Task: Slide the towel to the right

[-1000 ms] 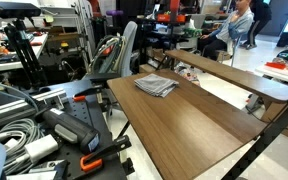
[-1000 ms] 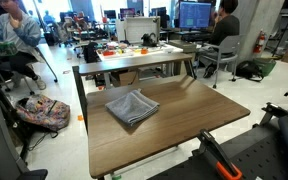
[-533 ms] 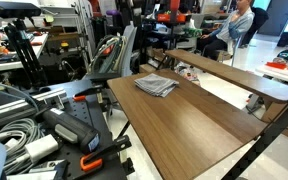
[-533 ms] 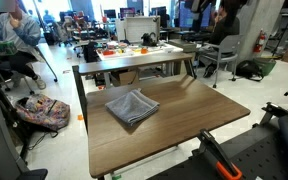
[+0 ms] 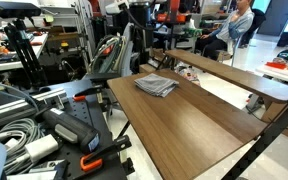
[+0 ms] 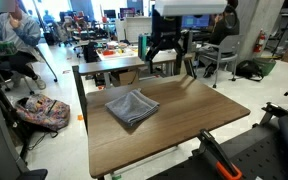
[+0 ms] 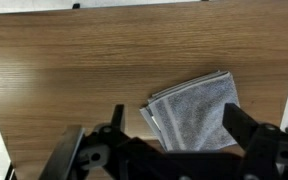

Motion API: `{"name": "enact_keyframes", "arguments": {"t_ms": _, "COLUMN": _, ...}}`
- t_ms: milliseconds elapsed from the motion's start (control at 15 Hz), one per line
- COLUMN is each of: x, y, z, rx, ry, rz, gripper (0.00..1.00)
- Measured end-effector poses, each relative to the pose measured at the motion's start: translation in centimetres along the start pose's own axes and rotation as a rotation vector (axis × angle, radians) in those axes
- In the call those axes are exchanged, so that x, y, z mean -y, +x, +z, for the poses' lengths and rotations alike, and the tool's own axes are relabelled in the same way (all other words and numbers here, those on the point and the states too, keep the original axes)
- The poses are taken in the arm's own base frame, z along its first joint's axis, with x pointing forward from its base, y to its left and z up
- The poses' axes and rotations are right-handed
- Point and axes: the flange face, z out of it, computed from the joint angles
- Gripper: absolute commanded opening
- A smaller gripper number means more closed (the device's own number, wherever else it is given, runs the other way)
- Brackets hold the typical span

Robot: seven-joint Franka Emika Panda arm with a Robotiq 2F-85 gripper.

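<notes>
The towel [image 5: 156,85] is a small grey folded cloth lying flat on the wooden table [image 5: 199,125]. It also shows in an exterior view [image 6: 132,107] and in the wrist view [image 7: 194,110], with layered edges on one side. My gripper [image 6: 169,62] hangs open and empty high above the table's far part, well above the towel. In an exterior view it shows [image 5: 139,55] beyond the towel. In the wrist view my open fingers [image 7: 174,125] frame the towel far below.
A black table [image 5: 239,78] stands beside mine. Cables, clamps and gear [image 5: 44,130] crowd the area next to the table. Behind are desks with monitors [image 6: 194,15], chairs, and seated people [image 5: 234,25].
My gripper has come down into both exterior views above the far side of the table. The towel has not moved.
</notes>
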Motion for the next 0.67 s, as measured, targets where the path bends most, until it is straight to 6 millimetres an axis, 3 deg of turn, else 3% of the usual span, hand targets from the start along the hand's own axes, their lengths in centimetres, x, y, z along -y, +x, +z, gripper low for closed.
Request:
{"name": "enact_keyframes", "arguments": {"t_ms": 400, "x": 5.9, "y": 6.2, "z": 6.8, "rx": 0.002, "ry": 0.008, "rz": -0.029, "gripper": 1.00}}
{"name": "enact_keyframes", "arguments": {"t_ms": 667, "x": 7.9, "y": 9.1, "z": 9.8, "rx": -0.013, "ry": 0.001, "rz": -0.035, "gripper": 1.00}}
